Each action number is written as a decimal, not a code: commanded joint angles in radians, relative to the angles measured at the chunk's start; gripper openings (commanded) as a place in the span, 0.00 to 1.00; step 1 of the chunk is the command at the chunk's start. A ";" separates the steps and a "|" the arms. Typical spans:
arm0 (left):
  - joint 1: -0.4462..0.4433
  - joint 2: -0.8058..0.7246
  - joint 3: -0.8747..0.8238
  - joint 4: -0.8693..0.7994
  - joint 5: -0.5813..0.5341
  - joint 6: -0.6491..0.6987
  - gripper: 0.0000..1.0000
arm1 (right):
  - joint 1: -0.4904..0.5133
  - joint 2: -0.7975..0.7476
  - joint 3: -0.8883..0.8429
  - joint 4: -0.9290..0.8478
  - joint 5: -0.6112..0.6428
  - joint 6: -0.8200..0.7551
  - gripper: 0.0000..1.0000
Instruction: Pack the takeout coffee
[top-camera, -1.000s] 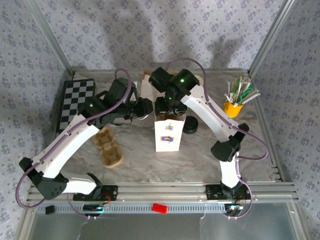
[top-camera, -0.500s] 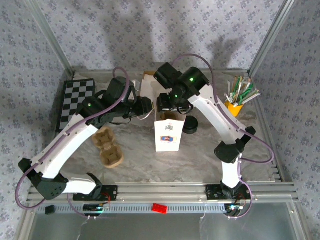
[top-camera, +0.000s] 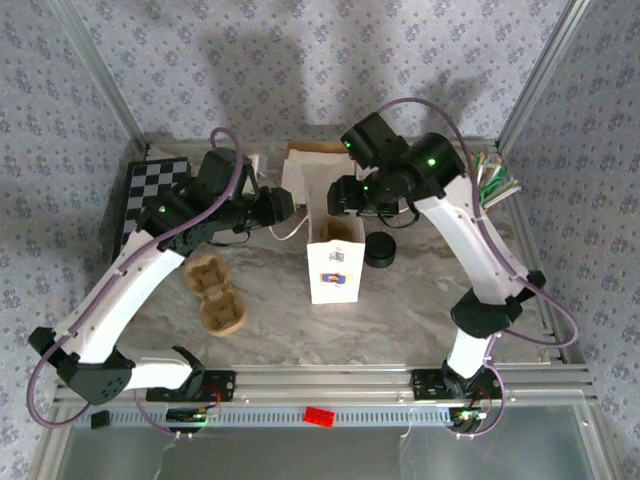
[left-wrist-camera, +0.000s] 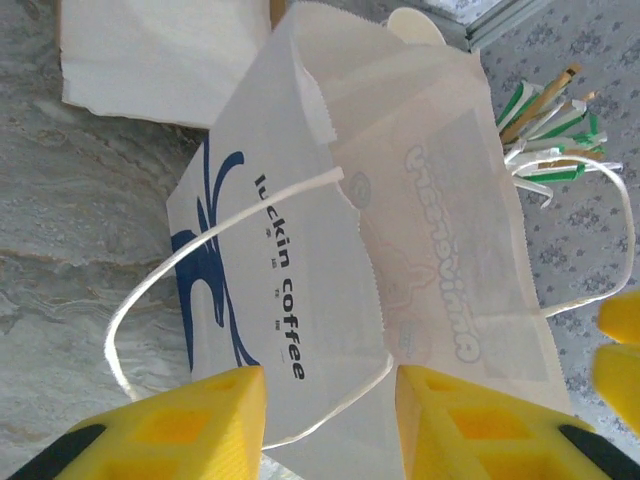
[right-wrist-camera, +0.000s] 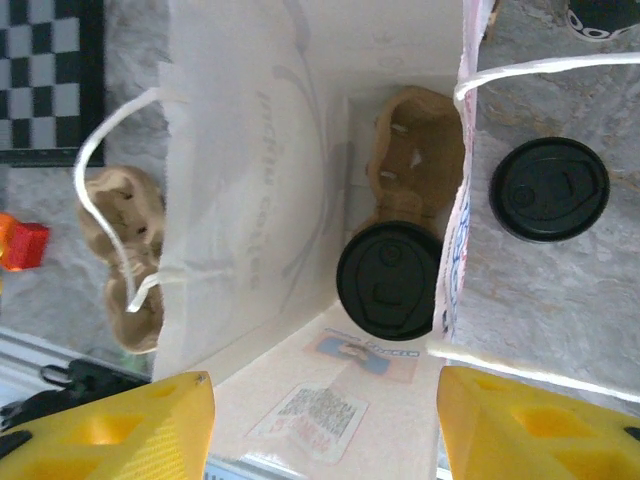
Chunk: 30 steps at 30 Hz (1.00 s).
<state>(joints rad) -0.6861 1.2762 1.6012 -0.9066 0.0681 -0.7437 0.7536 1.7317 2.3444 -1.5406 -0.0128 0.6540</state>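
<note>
One coffee (right-wrist-camera: 388, 280) is already down in the bag (top-camera: 335, 275): its black lid shows at the bottom, at the near end of a pulp carrier (right-wrist-camera: 418, 150) that lies along the bag floor, probably to keep the cup from tipping. Bag stands upright mid-worktop (top-camera: 400, 310), mouth open. Right fingers (right-wrist-camera: 110, 430) hang over that mouth, partly spread with nothing between them, which reads as the cup having been let go. Left fingers (left-wrist-camera: 180, 425) sit at the bag's left side, partly spread with a clear gap; the near handle (left-wrist-camera: 108, 340) loops close by them, likely because that arm is there to hold the mouth open, but no pinch on paper or string shows, and contact with the loop cannot be judged. Count: one standing bag with two string handles; one sheet or flat bag (left-wrist-camera: 150, 60) lying behind it; two carriers, one inside and one (right-wrist-camera: 125, 250) on the worktop left of the bag; two black lids in all, the coffee's and a second (right-wrist-camera: 548, 188) just right of the bag, a cup under the second not discernible; the black, white-lettered part of a cup (right-wrist-camera: 600, 15) cut by the frame edge; one bunch of straws (left-wrist-camera: 550, 130), number unclear; one checkerboard (top-camera: 150, 200) far left.
</note>
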 joint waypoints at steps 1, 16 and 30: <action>0.023 -0.035 0.054 -0.015 0.037 0.052 0.40 | -0.036 -0.094 -0.063 0.081 -0.083 -0.016 0.61; 0.123 0.002 0.056 0.098 0.071 0.198 0.43 | -0.562 -0.393 -0.422 0.196 0.035 -0.227 0.63; 0.180 0.032 0.034 0.133 0.056 0.275 0.44 | -0.958 -0.312 -0.712 0.455 -0.050 -0.345 0.51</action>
<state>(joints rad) -0.5182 1.3128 1.6428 -0.8070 0.1341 -0.5011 -0.1631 1.3972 1.6588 -1.1667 -0.0113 0.3561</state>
